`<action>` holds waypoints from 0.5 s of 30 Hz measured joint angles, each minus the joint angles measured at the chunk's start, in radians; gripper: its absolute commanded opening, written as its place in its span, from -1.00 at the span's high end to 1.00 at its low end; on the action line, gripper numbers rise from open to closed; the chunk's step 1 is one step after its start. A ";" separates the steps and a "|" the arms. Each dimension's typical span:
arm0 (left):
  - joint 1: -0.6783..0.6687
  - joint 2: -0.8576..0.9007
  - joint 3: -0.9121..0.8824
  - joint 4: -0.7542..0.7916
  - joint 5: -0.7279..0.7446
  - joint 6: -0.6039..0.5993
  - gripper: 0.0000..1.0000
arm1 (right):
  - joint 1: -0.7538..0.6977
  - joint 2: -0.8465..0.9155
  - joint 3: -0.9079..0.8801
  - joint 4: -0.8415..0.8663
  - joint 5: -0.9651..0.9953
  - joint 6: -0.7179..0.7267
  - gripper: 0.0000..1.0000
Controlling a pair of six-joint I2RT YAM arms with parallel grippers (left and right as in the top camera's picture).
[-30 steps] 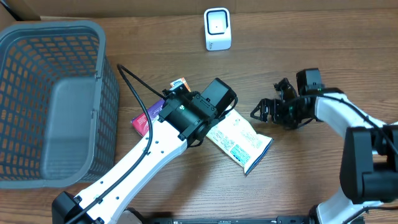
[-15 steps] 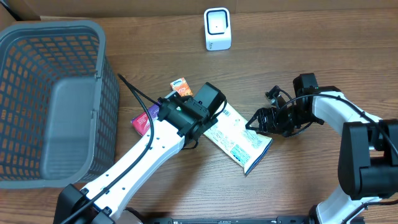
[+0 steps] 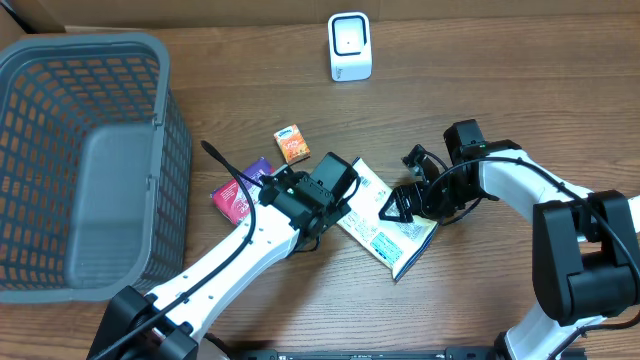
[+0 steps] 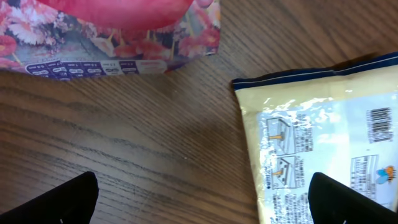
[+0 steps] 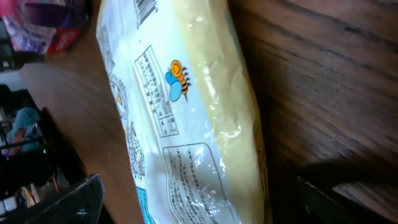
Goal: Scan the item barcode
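Right wrist view: my right gripper [image 5: 199, 208] stands spread wide, one dark finger [image 5: 62, 202] on each side of the pale yellow pouch [image 5: 193, 112]. It has not closed on the pouch, and I cannot tell whether either finger touches it. My left gripper [image 4: 205, 202] is also wide open and holds nothing. It hangs over bare wood between the pouch's near corner and the floral packet [image 4: 118, 31].

I count two grippers, three loose items, one scanner and one basket. The items are the yellow pouch, the pink and purple floral packet and a small orange box [image 3: 292, 143].

The pouch lies flat on the table [image 3: 500, 80], slanted, printed side up. Its barcode [image 4: 379, 124] shows near one end in the left wrist view. Overhead, my right fingers sit at the pouch's upper right edge, and my left wrist covers its other end.

Bare wood runs behind and to the right of my right arm, and also between the pouch and the white scanner [image 3: 349, 46], which stands at the far edge, well apart. The orange box lies just beside my left wrist, on the scanner's side. My left arm runs slantwise from the front edge up to the pouch. The grey basket [image 3: 60, 100] fills the far left, well apart from the pouch.
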 measured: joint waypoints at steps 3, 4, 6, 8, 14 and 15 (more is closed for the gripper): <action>0.000 0.000 -0.010 0.004 0.001 0.000 -0.99 | -0.005 0.000 -0.023 0.032 -0.018 0.002 -0.82; 0.000 0.000 -0.011 0.007 0.001 0.000 -0.99 | -0.005 0.000 -0.034 0.043 -0.033 0.000 -0.82; 0.000 0.000 -0.012 0.013 0.001 0.000 -0.99 | -0.006 0.000 -0.059 0.074 -0.076 0.000 -0.83; 0.000 0.000 -0.012 0.018 0.001 0.000 -1.00 | -0.008 0.005 -0.076 0.091 -0.116 -0.003 -0.85; 0.000 0.030 -0.012 0.060 0.002 0.000 -1.00 | -0.007 0.045 -0.098 0.096 -0.227 -0.004 -0.07; 0.000 0.045 -0.012 0.071 0.006 0.000 -1.00 | -0.007 0.051 -0.102 0.097 -0.220 -0.002 0.23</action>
